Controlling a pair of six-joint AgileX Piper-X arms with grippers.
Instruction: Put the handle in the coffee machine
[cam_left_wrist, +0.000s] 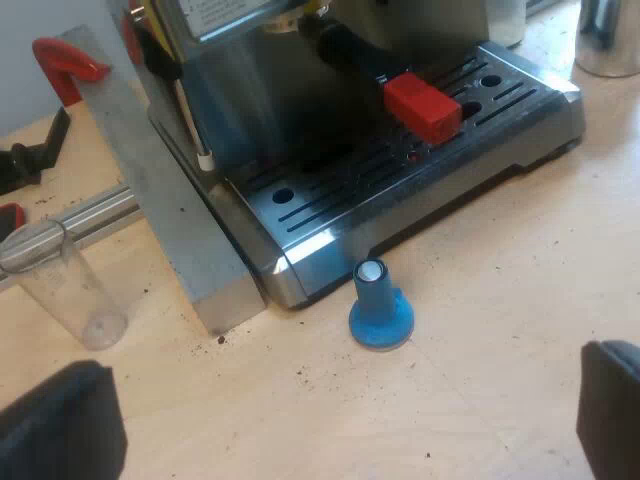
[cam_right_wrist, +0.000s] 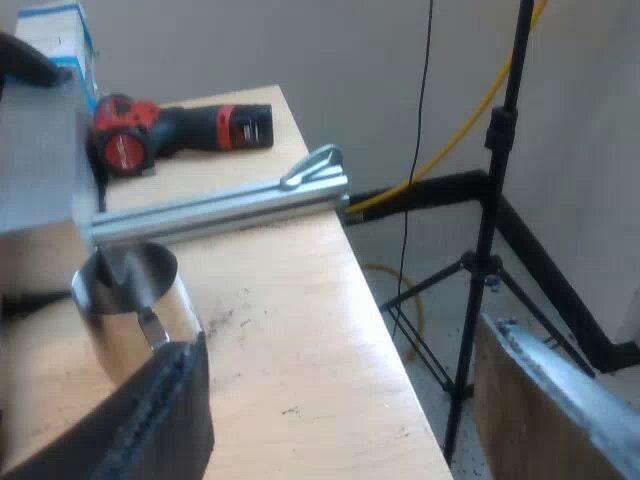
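The handle (cam_left_wrist: 415, 105), red end showing, sits in the coffee machine's (cam_left_wrist: 250, 110) front, above its drip tray (cam_left_wrist: 330, 215). A blue tamper (cam_left_wrist: 380, 310) stands on the desk (cam_left_wrist: 500, 300) just beside the tray's corner. The left pincer (cam_left_wrist: 335, 420) hangs wide apart near the tamper. The right pincer (cam_right_wrist: 160, 410) is beside a steel jug (cam_right_wrist: 130, 300); whether it is apart or together cannot be told.

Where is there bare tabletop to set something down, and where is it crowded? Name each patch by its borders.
Free: wood between the blue tamper and the left end effector; wood between the metal jug, the rail and the table edge. Crowded: between the measuring glass and the espresso machine, and where the tamper stands by its drip tray.
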